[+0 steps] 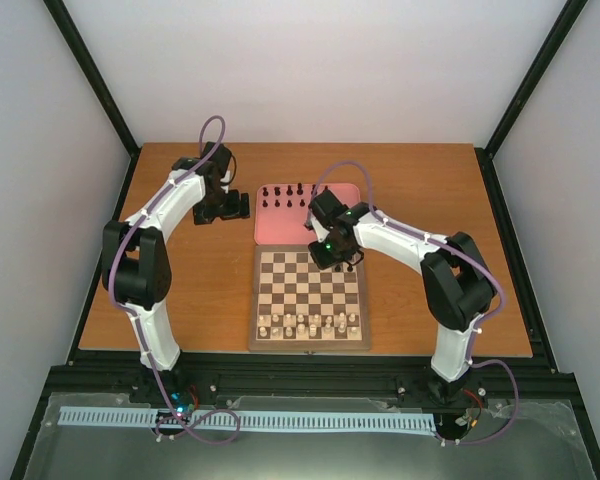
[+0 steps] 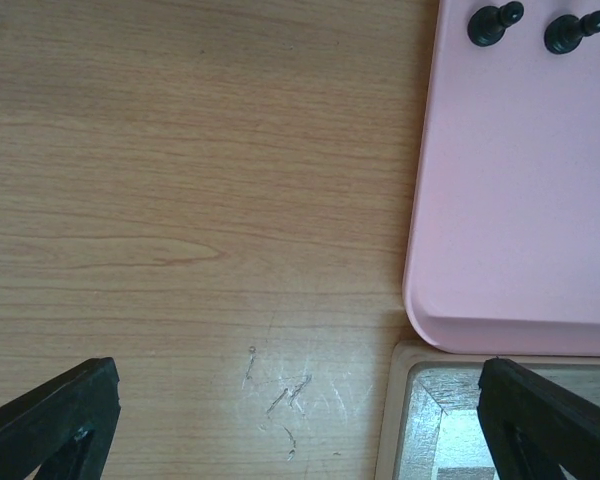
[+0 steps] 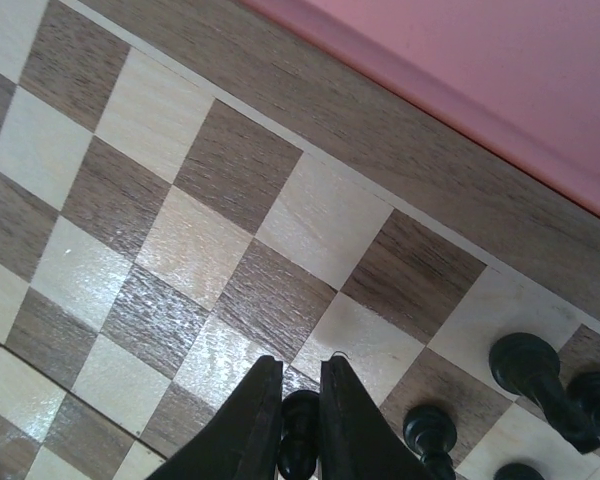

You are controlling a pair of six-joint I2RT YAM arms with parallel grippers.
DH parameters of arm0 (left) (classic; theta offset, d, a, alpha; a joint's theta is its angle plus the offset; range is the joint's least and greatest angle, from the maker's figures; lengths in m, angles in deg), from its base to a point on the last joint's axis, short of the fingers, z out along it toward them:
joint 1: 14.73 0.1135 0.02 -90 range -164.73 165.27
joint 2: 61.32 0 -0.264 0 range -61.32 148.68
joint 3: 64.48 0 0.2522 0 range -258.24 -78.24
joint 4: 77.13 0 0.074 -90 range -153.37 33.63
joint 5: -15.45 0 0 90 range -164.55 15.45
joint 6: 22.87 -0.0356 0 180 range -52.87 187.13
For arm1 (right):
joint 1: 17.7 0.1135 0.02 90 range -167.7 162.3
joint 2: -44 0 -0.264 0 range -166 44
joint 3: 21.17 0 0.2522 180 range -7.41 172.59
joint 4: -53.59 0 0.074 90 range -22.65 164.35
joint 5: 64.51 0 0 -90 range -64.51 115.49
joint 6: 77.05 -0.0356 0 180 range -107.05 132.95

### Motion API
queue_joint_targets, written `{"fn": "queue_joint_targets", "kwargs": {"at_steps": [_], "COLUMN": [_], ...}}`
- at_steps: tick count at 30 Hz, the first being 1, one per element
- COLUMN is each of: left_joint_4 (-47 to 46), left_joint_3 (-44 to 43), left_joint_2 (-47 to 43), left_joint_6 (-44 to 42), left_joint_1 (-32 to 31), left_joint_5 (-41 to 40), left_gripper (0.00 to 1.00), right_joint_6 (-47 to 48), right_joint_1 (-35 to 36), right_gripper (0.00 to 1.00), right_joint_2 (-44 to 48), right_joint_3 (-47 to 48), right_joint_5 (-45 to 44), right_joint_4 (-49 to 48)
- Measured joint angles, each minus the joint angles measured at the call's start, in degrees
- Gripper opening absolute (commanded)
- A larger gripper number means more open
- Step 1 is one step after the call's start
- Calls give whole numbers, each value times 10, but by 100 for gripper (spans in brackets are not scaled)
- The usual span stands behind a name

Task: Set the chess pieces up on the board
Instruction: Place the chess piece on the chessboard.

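DESK: What sits in what, seen from above?

PHOTOGRAPHER: The pink tray lies at the far side of the table, its near edge hard by the far border of the board; whether the two touch, I cannot tell. The black chess pieces stand in two short rows along the tray's far side. The cream pieces fill the board's two near rows.

DESK: And the arms?

PHOTOGRAPHER: The right gripper is over the board's far-right squares, its fingers pinched on one black piece, which is upright between them; whether its base meets the square, I cannot tell. Just beside it on the board stand a pawn and a taller piece, both black, with others partly cut off at the picture's edge. The left gripper hangs with jaws spread wide and nothing between them, above bare table just left of the tray's near-left corner; the board's far-left corner shows beneath its right finger, and two tray pawns show at the top of its view.

DESK: Room to move?

PHOTOGRAPHER: The board's middle rows are bare; plain wood lies open on either side of board and tray; the black frame runs along the table's edges, with pale walls behind.
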Motion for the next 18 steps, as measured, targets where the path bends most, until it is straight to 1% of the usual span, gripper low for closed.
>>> {"fn": "queue_joint_targets", "kwargs": {"at_steps": [18], "left_joint_4": [0], "left_joint_3": [5], "left_joint_2": [0], "left_joint_6": [0], "left_joint_1": [0], "left_joint_5": [0], "left_gripper": [100], "right_joint_6": [-2], "right_joint_1": [0], "right_gripper": [14], "right_joint_2": [-24], "right_joint_3": [0], "right_joint_5": [-19], "right_joint_4": [-1]}}
